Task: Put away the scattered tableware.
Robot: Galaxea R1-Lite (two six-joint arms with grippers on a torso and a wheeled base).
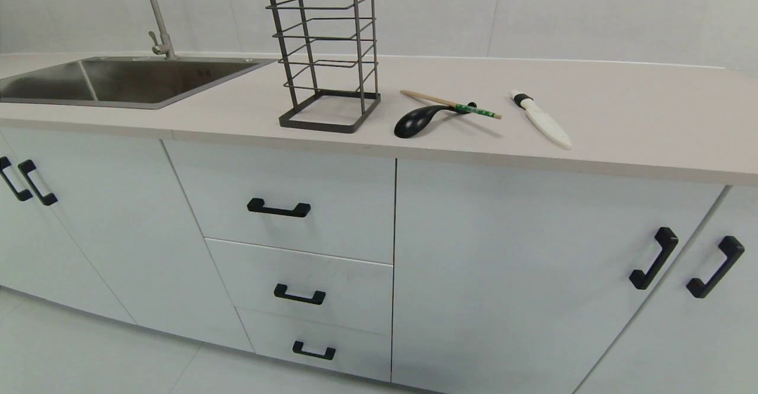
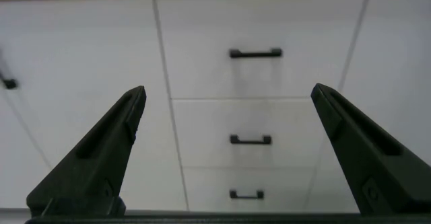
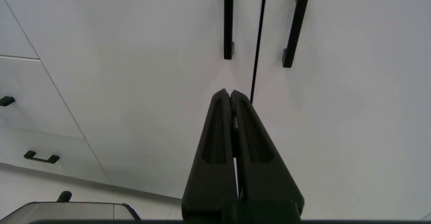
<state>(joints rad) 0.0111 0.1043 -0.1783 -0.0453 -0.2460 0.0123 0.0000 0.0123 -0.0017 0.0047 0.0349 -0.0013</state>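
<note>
The left gripper [image 2: 229, 93] points at the white drawer fronts [image 2: 269, 120], its fingers spread wide and holding nothing. The right gripper [image 3: 231, 96] faces the white cabinet doors [image 3: 135, 83], its fingers pressed together and empty. On the pale countertop [image 1: 622, 115], the black plastic spoon [image 1: 417, 120] lies at 3 o'clock from the black wire rack [image 1: 328, 50]. A wooden chopstick with a green band [image 1: 450, 104] lies across its handle, and the white knife [image 1: 542, 119] is further toward 3 o'clock.
</note>
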